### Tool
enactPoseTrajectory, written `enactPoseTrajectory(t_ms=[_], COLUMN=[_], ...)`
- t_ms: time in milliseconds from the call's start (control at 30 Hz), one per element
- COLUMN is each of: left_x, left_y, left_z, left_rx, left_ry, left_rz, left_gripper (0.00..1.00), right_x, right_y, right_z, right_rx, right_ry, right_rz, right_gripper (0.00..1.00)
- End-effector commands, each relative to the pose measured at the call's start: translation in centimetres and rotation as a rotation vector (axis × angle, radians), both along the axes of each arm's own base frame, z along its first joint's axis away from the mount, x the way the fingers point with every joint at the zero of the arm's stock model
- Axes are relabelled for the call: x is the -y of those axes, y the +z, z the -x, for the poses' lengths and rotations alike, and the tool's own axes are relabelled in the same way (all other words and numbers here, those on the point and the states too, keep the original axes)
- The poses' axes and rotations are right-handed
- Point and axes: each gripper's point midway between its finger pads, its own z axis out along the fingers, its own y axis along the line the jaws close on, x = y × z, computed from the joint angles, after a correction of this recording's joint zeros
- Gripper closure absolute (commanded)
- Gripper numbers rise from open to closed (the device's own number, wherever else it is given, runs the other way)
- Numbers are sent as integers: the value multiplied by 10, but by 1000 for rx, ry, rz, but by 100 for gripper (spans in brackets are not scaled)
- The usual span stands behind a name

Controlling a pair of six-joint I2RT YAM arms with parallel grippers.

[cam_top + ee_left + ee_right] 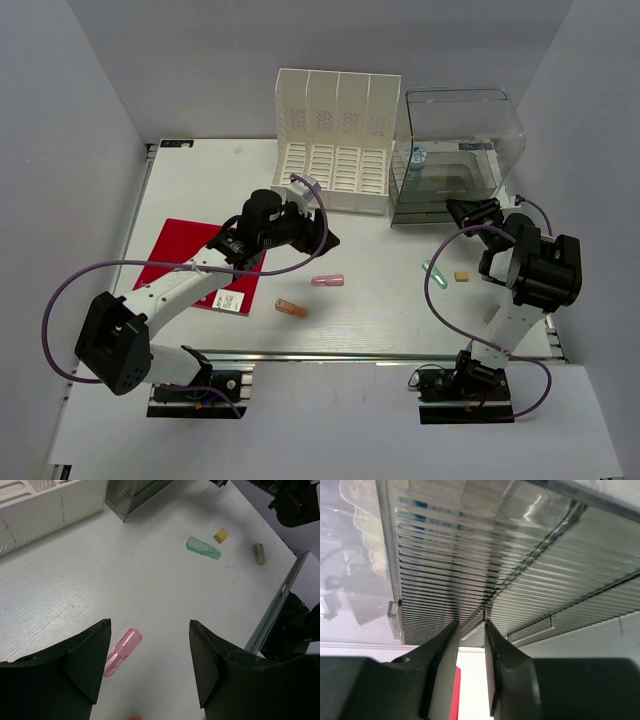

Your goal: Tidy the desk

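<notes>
- Fingers [82, 665] of the left gripper [150, 627] stand wide apart with nothing between them. In the gap I see the white desk [150, 580] and a pink tube, which lie below them.
- A pink translucent tube [122, 651] lies flat on the desk below, seen through the gap near the left-hand finger.
- Fingers [440, 650] of the right gripper [471, 625] are drawn narrow, with a slim gap. Their tips sit at the lower edge of the clear ribbed box [520, 570]. I cannot tell whether they pinch that edge or merely sit against it.
- Through that slim gap I see a strip of desk and a sliver of red below.
- The left wrist view shows a green translucent tube [203, 548], a small tan block [220, 535] just beside it, and a beige stub [259, 553] near the aluminium rail [277, 600]. I cannot pick out the stub overhead.
- Only the top view gives me the whole desk: a white slotted organiser [335, 140] and the clear box side by side at the far edge, a red folder [185, 265] at the left under the left arm, and an orange tube [291, 308] near the pink one.
</notes>
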Motion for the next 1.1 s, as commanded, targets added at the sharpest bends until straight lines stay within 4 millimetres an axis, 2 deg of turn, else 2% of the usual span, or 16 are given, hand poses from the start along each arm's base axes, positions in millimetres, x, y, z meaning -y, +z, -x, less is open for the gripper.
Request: enactPoseTrajectory(t_ms=[0,67,133,367,533,667,867,1067], left_x=[-1,-1,0,0,0,0,0,2], left_y=[4,4,3,5,5,5,5,17], left_z=[1,2,3,3,4,5,6,5], left_rx=[16,16,11,14,15,14,12,48], left_ry=[-17,-20,-25,-27,-27,-31,-35,-40], left_rz=[14,13,15,17,17,19,21,47], left_gripper=[26,26,26,26,26,26,27,26], right_x=[7,7,8,6,7,8,11,14], right_y=[18,19,18,18,18,12,15,12], right_z=[-8,-7,-5,-1,5,17,35,48], right_rx=[89,95,97,99,98,74,66,46], right_ry=[-37,-37,-42,-37,-43,-45,-55,-60], right_rz=[11,10,12,15,21,30,43,74], right_gripper=[70,74,85,97,98,98,98,96])
